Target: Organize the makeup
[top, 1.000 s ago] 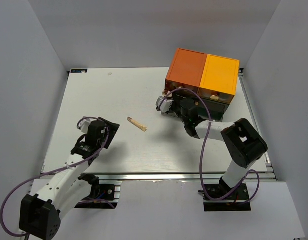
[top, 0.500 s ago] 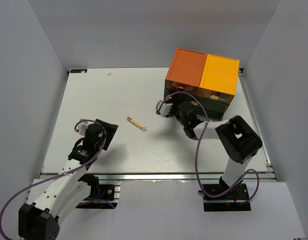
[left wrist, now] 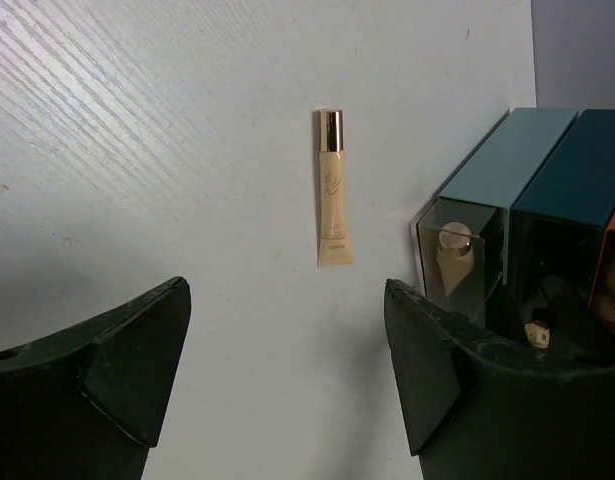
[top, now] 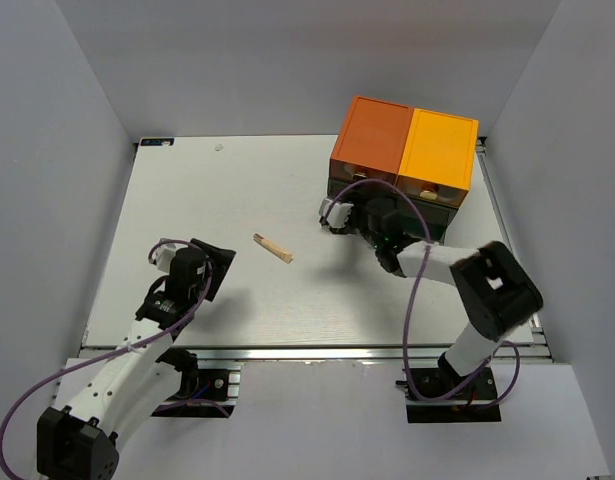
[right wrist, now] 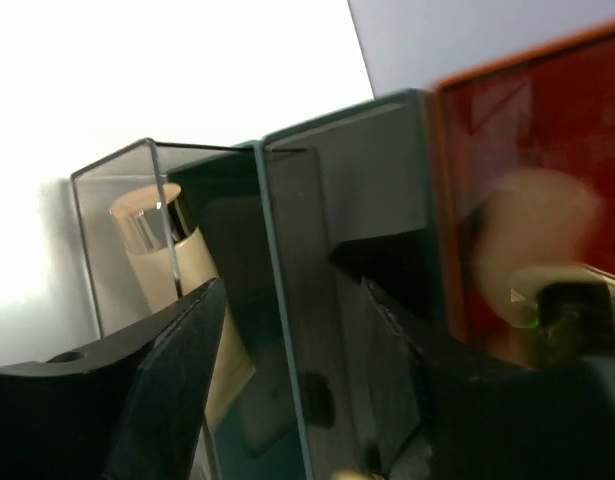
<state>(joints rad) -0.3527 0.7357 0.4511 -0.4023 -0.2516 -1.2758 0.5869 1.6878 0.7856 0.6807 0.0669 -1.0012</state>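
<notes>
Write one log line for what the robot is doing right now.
left gripper: open, empty | right gripper: open at orange-and-dark drawer box | beige gold-capped tube: lying loose on white table

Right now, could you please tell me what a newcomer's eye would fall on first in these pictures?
The bright orange drawer box at the table's far right corner stands out first, with the right arm's fingers spread at its clear front drawers, one holding a pale tube. Next comes the beige tube lying alone mid-table, ahead of the left arm's fingers, also open.
</notes>
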